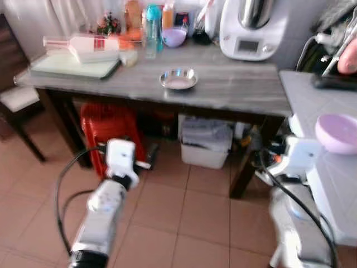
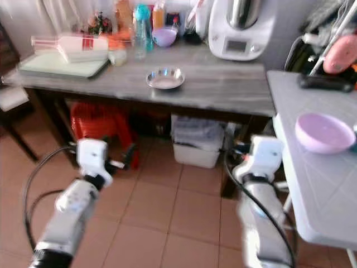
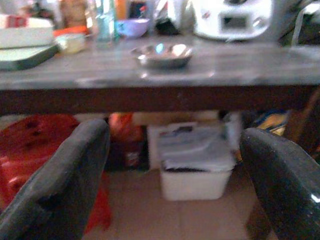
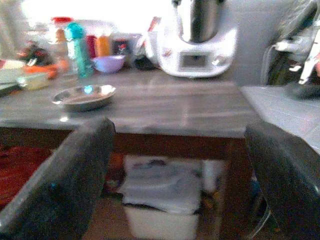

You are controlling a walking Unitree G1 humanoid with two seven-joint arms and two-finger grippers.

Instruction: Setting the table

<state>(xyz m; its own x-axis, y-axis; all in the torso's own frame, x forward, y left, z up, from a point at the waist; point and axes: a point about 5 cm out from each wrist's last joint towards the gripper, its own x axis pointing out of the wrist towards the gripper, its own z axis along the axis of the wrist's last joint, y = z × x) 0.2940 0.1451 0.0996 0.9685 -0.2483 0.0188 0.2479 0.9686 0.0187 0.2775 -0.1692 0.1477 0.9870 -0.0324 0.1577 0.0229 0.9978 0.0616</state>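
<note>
Nearest the head camera are the robot's two silver arms, raised over the terracotta floor tiles (image 1: 184, 218), each ending in a white wrist block with black cable looping off it. The left gripper (image 3: 175, 175) is released, its two rounded matte black fingers (image 3: 60, 180) spread wide with nothing between them, and the right gripper (image 4: 180, 175) is released and empty too. Both sit low in front of the table, well short of anything on it. To the robot's right, on a pale tiled counter (image 2: 312, 184), rests a smooth lilac plastic bowl (image 2: 324, 133), round and shallow. Under the table stand a red plastic stool (image 1: 109, 134) and a white bin (image 1: 205, 146) holding folded grey cloth. The long table (image 1: 234, 89) has a grey streaked top on dark wooden legs, and near its middle lies a small round stainless steel dish (image 1: 178, 79), shiny and low-rimmed, apart from everything else. Further back are a pale green tray (image 1: 72, 67) with a white box on it, a clear bottle with a teal cap (image 1: 152, 28), a second lilac bowl (image 1: 174, 37) and a white kitchen machine with a steel jug (image 1: 248, 28). Judged from this, the setting has hardly started: only the steel dish looks laid out, both grippers hold nothing, and the lilac bowl on the counter likely remains to be fetched.
</note>
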